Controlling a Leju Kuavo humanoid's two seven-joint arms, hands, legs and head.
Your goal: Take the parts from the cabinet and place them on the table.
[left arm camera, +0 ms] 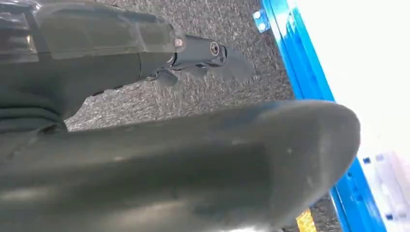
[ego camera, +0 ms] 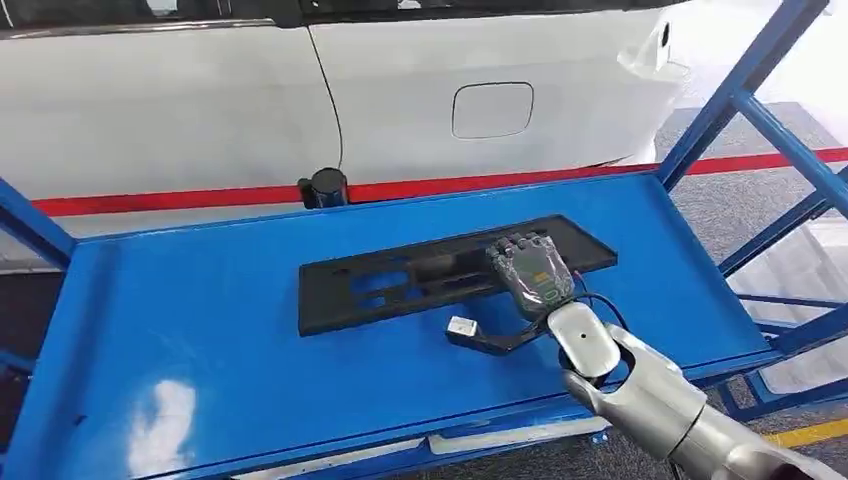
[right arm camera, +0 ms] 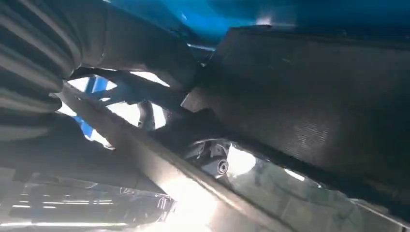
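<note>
already a long black panel (ego camera: 440, 272) is seen lying flat on the blue table (ego camera: 190, 340), roughly in the middle and stretching toward the right; a smaller dark bracket with a pale end (ego camera: 478, 334) lies just beside its near edge. so this part is judged to be still waiting to be picked up.

further right, the right hand (ego camera: 533, 272) is laid on top of the panel's right portion, palm down. its fingers are seen spread over the panel's surface, but whether they are clamped on it or merely resting cannot be told, and the right wrist view is too close and dark to settle it. grasp is therefore judged as not yet confirmed.

the left hand (left arm camera: 183, 53) is seen hanging over the grey floor beside the table's blue frame, and whether its fingers are together or apart cannot be told. how many parts are left to fetch cannot be judged.
</note>
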